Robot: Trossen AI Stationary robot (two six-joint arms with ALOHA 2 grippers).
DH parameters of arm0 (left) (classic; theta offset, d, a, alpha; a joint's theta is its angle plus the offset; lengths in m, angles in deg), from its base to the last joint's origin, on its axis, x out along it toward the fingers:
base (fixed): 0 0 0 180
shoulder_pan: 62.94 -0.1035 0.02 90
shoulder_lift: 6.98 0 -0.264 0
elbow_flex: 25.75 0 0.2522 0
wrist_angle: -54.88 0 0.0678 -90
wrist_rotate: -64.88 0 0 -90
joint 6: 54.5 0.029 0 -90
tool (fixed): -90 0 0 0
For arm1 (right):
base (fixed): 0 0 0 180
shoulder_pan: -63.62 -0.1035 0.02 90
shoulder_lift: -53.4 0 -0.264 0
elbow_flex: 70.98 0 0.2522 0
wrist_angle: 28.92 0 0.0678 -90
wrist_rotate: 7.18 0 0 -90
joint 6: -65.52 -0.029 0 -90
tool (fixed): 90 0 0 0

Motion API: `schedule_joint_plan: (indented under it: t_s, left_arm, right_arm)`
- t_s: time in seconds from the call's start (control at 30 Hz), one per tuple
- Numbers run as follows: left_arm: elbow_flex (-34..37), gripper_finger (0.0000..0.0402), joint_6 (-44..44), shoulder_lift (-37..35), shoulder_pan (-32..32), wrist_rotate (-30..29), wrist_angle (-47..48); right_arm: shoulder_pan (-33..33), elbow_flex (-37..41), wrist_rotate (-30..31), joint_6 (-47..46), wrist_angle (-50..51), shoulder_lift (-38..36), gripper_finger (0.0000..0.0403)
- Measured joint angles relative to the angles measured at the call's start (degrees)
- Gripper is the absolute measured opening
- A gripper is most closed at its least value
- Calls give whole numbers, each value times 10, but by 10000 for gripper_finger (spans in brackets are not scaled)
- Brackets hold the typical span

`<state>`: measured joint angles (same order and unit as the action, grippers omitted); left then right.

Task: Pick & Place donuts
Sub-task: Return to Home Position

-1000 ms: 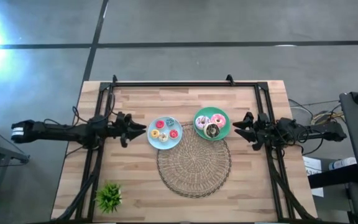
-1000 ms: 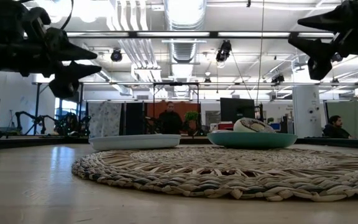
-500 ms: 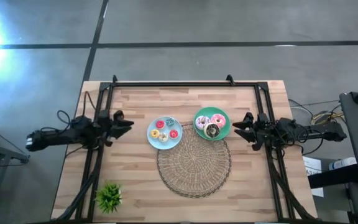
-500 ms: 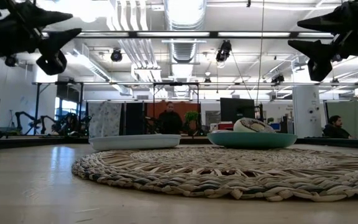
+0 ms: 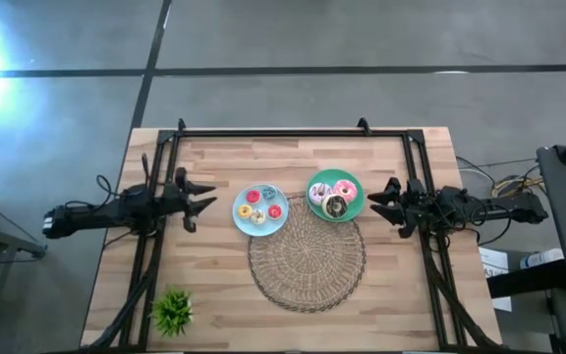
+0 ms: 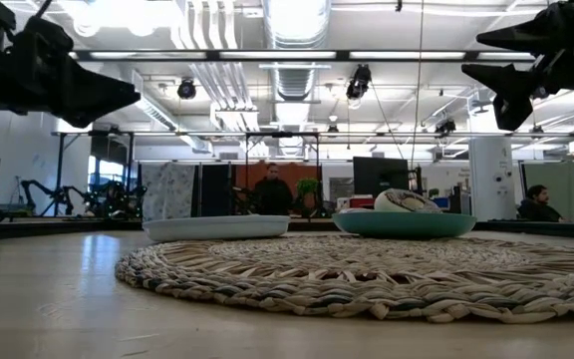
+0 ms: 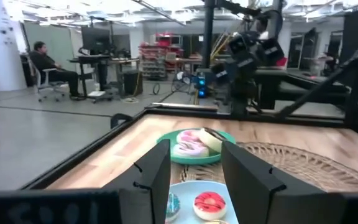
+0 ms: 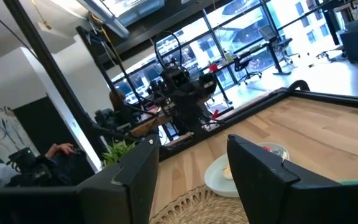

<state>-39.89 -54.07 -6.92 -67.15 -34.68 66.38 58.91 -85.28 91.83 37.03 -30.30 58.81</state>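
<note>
At mid-frame, donuts (image 5: 254, 197) all plated: some on blue plate (image 5: 236, 212), others on green plate (image 5: 312, 206). Seemingly nothing left to carry, only parking both arms. Left hand (image 5: 209, 197) hovering left of blue plate, fingers apart, empty; right hand (image 5: 371, 202) right of green plate, likewise.

The left gripper (image 5: 207, 196) has drawn back from the blue plate (image 5: 260, 232) toward the left edge of the table (image 5: 391, 295)
</note>
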Motion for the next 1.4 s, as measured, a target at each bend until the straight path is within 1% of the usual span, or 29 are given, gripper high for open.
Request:
schedule_joint_plan:
  t_s: [0.13, 0.47, 0.8, 1.27, 1.4]
  left_arm:
    - [0, 117, 10, 0, 0, 9, 5]
    - [0, 117, -10, 0, 0, 6, -4]
    - [0, 117, -11, 18, 0, 5, -5]
    - [0, 117, -11, 19, 0, 7, -4]
    - [0, 117, -11, 19, 0, 7, -3]
  right_arm:
    - [0, 0, 0, 0, 0, 0, 182]
    - [0, 0, 0, 0, 0, 0, 178]
    - [0, 0, 0, 0, 0, 0, 178]
    - [0, 0, 0, 0, 0, 0, 178]
    - [0, 0, -3, 31, 9, -1, 178]
